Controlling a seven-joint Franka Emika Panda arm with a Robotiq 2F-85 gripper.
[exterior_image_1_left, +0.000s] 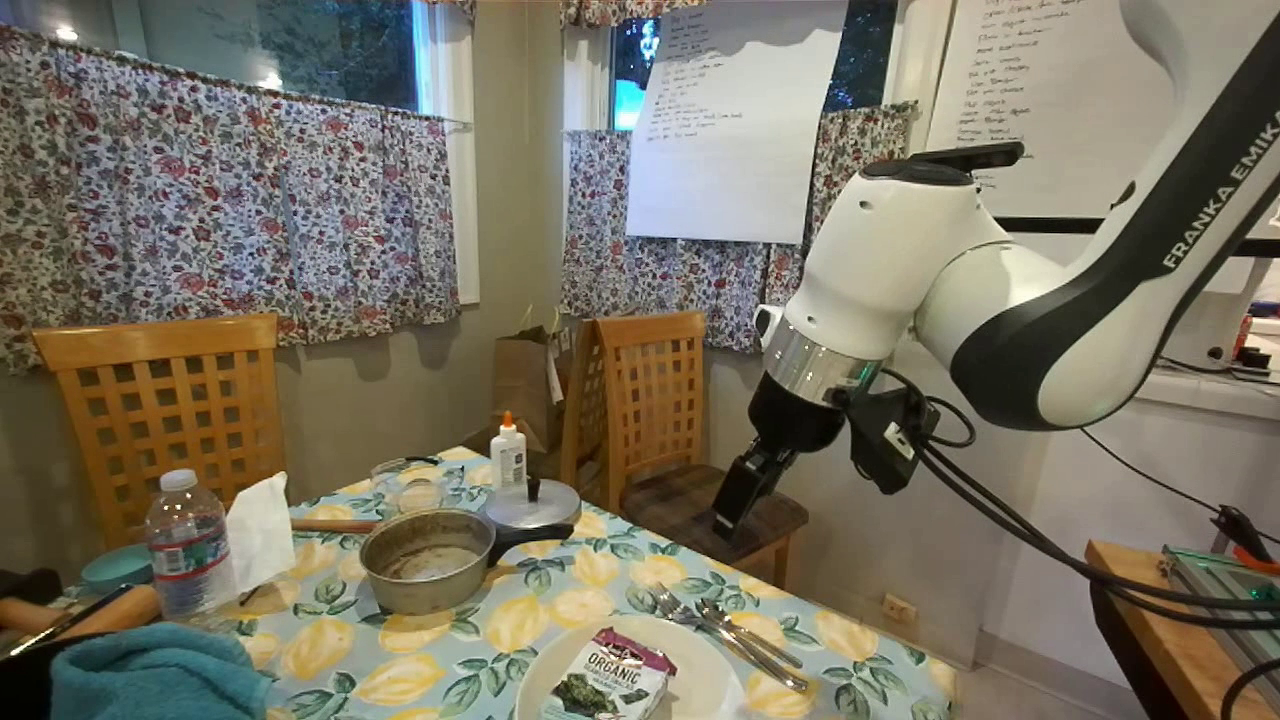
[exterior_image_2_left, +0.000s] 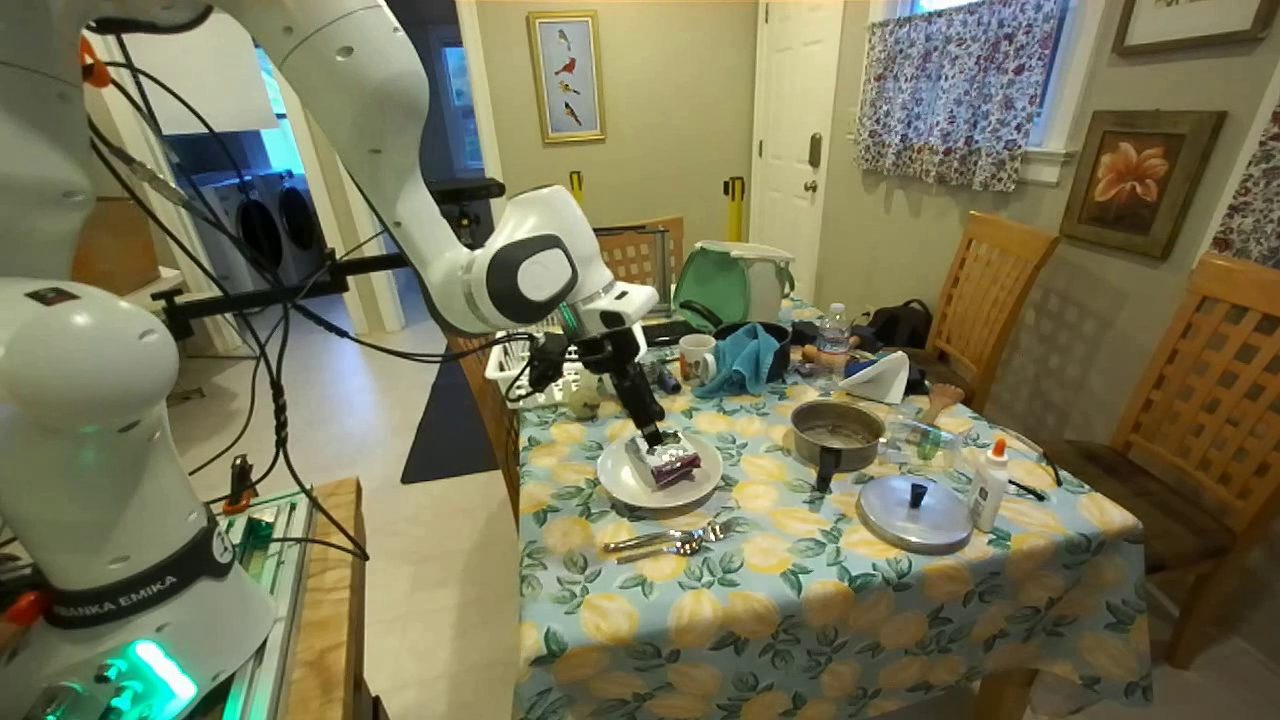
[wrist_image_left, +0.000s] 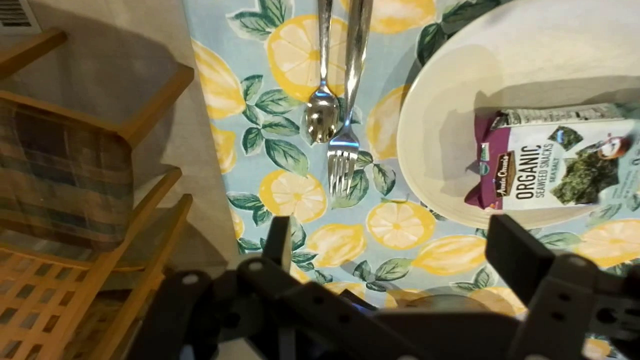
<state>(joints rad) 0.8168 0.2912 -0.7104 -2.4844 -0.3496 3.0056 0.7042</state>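
Floral curtain (exterior_image_1_left: 170, 200) hangs beyond your lemon-print tabletop (exterior_image_2_left: 770, 560). You have the end effector (wrist_image_left: 389, 240) wide, holding nothing, hovering above it. Wrist view: packet (wrist_image_left: 565, 165) lies on the plate (wrist_image_left: 425, 140), up and right of your gap, long axis roughly parallel to the gap's span; fork (wrist_image_left: 344, 142) and spoon (wrist_image_left: 322, 110) lie nearer, running crosswise to that span.

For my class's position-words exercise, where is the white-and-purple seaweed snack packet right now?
In the wrist view, the seaweed snack packet lies at the right, on the round off-white plate, with the silver metal fork to its left.
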